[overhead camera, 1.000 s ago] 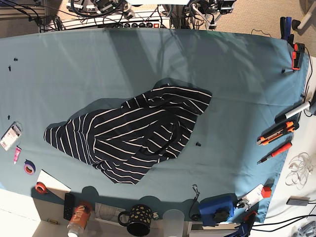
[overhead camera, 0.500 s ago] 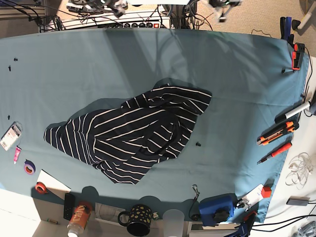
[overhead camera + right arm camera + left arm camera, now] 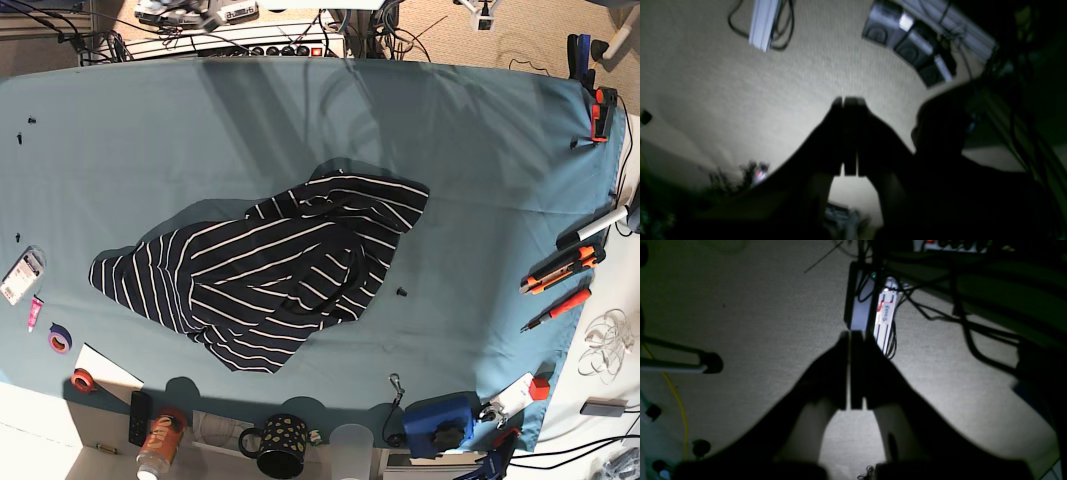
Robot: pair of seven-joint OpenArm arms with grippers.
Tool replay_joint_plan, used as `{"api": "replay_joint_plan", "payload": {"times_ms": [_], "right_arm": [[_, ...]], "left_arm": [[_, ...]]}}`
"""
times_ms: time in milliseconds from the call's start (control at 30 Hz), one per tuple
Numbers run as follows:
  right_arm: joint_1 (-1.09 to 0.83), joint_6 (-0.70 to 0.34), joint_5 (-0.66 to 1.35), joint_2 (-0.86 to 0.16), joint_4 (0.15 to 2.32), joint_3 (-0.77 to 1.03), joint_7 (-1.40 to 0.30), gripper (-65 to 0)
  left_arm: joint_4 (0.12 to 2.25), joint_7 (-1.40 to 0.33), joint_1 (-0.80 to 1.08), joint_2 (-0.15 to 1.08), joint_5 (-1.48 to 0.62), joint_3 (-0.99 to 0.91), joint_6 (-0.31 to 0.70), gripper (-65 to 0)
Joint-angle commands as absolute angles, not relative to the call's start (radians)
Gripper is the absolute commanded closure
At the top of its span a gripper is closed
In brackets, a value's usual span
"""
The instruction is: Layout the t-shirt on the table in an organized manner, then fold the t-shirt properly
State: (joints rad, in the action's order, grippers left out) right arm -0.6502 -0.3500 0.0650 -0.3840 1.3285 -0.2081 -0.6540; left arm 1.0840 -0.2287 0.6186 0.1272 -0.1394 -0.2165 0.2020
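One shirt (image 3: 265,283), crumpled, is lodged near the middle of the bench (image 3: 480,160), one striped lobe trailing toward the base view's left edge, folds overlapping at the centre.

Two claws are listed: left claw (image 3: 850,370) and right claw (image 3: 846,133), both pressed closed on nothing, both off the bench over carpet.

Risks, as judged: only the top layer may be pinched, since the heap is doubled over itself, so a twisted spread would result; the bench cloth may be caught with the shirt where both lie flat together; the small black pin (image 3: 401,293) just beside the hem may be snagged.

Views compared: shirt and bench are shown by the base view only; closed jaws are shown by the wrist views only, floor and cables by both.
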Motion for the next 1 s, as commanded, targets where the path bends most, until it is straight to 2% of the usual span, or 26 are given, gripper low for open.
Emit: {"api": "replay_joint_plan", "payload": {"times_ms": [0, 267, 567, 800, 967], "right_arm": [[-0.680, -0.351, 0.080, -0.397, 1.372, -0.184, -0.666, 0.0], [-0.832, -0.353, 0.257, -0.397, 1.681, 0.000, -0.843, 0.0], [-0.981, -0.447, 0.485, -0.396, 2.038, 0.221, -0.966, 0.0], [-0.997, -0.479, 0.622, -0.396, 2.264, 0.417, -1.010, 0.0], [-0.994, -0.479, 0.651, -0.396, 2.346, 0.528, -0.972, 0.0]], "left_arm": [[1.132, -0.239, 0.655, 0.143, -0.155, -0.220, 0.207, 0.0], [1.480, -0.426, 0.827, 0.173, -0.276, -0.220, 0.207, 0.0], [1.925, -0.632, 1.007, 0.172, -0.311, -0.230, 0.207, 0.0], [2.247, -0.647, 1.095, 0.172, -0.307, -0.241, 0.206, 0.0], [2.356, -0.643, 1.094, 0.172, -0.306, -0.241, 0.206, 0.0]]}}
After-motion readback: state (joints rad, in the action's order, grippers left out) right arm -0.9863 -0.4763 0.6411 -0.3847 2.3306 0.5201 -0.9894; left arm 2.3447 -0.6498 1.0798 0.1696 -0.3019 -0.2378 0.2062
